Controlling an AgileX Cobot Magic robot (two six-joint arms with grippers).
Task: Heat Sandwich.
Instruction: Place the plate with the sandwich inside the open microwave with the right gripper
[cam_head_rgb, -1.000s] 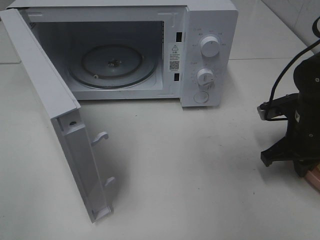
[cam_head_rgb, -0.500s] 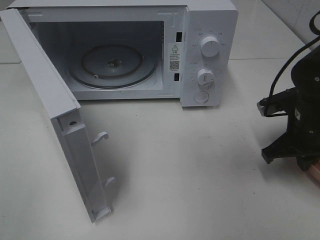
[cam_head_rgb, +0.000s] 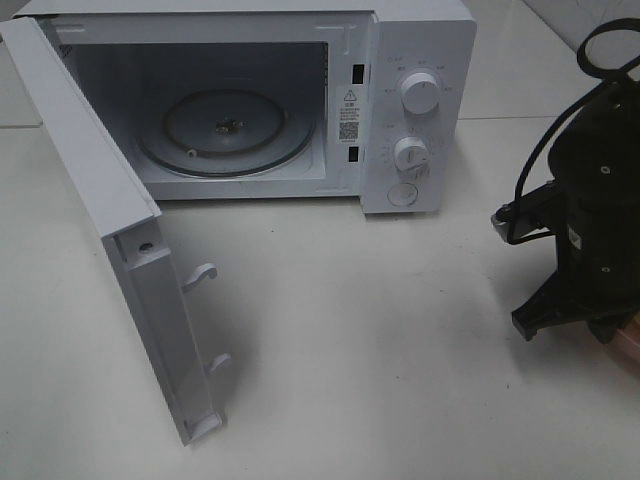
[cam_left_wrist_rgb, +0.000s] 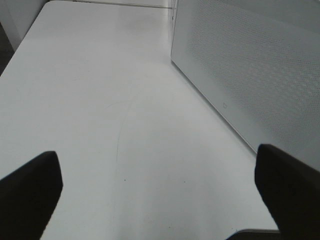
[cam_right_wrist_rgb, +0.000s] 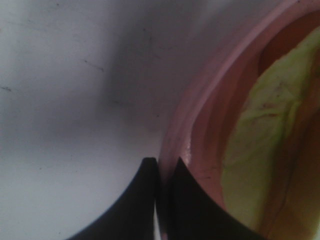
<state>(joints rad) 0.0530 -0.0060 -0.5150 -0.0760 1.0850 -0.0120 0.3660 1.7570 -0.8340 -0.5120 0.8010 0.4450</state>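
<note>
**A:** Where's the sandwich (cam_right_wrist_rgb: 260, 130)?

**B:** On its pink plate (cam_right_wrist_rgb: 197, 120), at the right edge of the table (cam_head_rgb: 400, 360), well apart from the microwave (cam_head_rgb: 420, 40). The right wrist view shows its brown bread and green-yellow filling. The high view catches just a sliver of plate.

**A:** How far along, then?

**B:** Early, I'd judge. The door (cam_head_rgb: 90, 180) stands open and the glass turntable (cam_head_rgb: 225, 135) is bare. The sandwich must go in, the door be closed and a dial (cam_head_rgb: 419, 92) set.

**A:** And the jaws?

**B:** The right gripper (cam_right_wrist_rgb: 162, 162) is closed tight, tips at the plate's rim. Whether they nip it is too blurred to tell. The left gripper (cam_left_wrist_rgb: 160, 200) is spread wide, holding nothing, near the door.
</note>
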